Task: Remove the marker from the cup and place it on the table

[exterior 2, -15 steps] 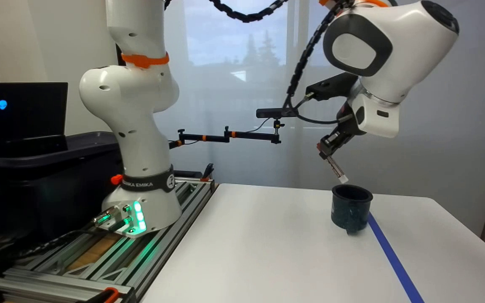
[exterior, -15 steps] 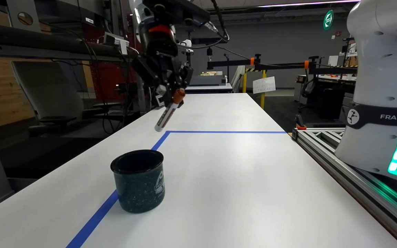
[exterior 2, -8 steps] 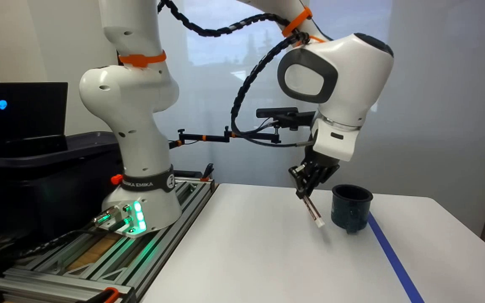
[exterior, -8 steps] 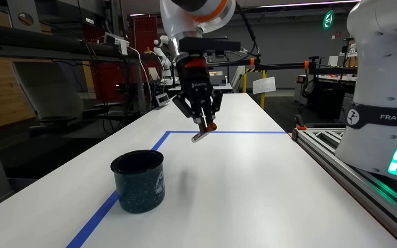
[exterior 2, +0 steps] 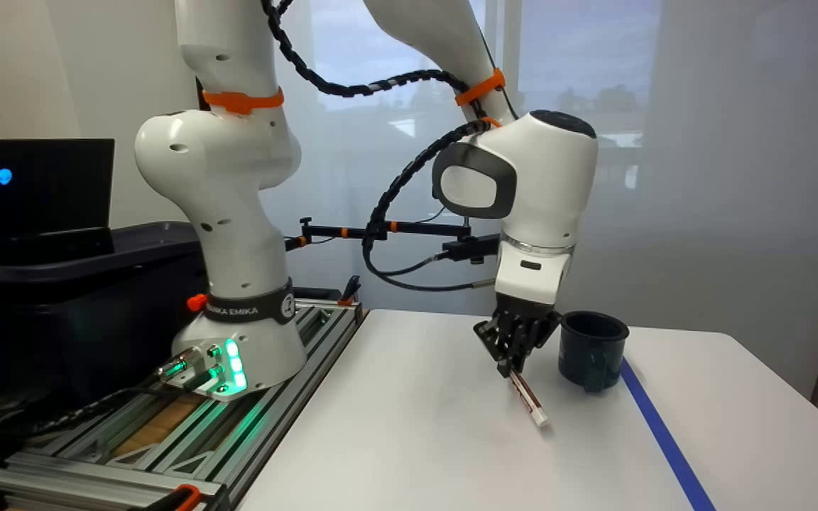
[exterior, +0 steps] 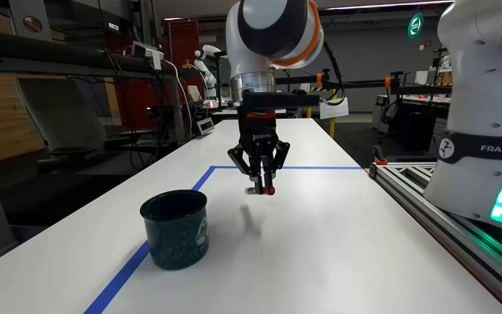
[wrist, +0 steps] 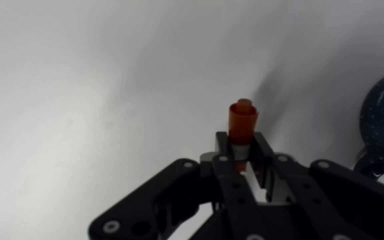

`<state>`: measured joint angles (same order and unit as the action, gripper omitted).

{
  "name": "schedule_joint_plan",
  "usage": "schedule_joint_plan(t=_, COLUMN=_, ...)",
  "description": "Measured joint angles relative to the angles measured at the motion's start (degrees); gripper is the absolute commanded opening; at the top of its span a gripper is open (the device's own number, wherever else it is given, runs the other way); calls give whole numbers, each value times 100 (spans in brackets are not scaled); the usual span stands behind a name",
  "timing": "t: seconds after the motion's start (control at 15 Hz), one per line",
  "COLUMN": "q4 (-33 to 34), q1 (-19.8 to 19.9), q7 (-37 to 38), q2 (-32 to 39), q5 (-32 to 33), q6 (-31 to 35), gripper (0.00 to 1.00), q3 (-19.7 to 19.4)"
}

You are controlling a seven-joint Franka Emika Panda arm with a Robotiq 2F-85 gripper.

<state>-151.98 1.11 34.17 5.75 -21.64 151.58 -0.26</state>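
Between the two fingers (wrist: 223, 143) of your gripper (exterior: 263, 191) sits the marker (exterior 2: 528, 401), held close to its orange end. Your tool is clenched on it: the wrist view shows one finger at either side. You have it out of the cup (exterior: 177, 237) and above the table (exterior: 320, 244), where a shadow (exterior: 251, 223) falls on the white top beneath. In an exterior view its white end points away from the fingers.

Near the marker and apart from it, the dark teal cup stands upright on the table. Its handle (exterior 2: 595, 376) shows in an exterior view and at the right edge of the wrist view. Blue tape (exterior: 120, 279) runs along the table by the cup, which hides a stretch of it; you cannot tell whether the cup rests on the tape.

Over all this reaches your white arm (exterior 2: 547, 184), a black cable (exterior 2: 352, 90) looped along it. Its base (exterior 2: 260, 348) sits on a metal bench (exterior 2: 288, 408) next to the table, green lights (exterior 2: 236, 365) glowing. Farther out you see a black laptop (exterior 2: 33, 191) above a dark bin (exterior 2: 82, 333) and, across the table from the bench, a chair (exterior: 61, 115).
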Motion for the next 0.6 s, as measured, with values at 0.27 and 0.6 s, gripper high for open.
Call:
schedule_joint_plan(t=0.27, q4=-108, q1=-67, q7=-378, q2=214, q5=-616, q6=670, gripper=5, q3=218)
schedule_joint_plan(t=0.6, q4=-73, q1=-86, q7=-704, q2=609, q5=-1067, q6=1327, gripper=45, q3=490)
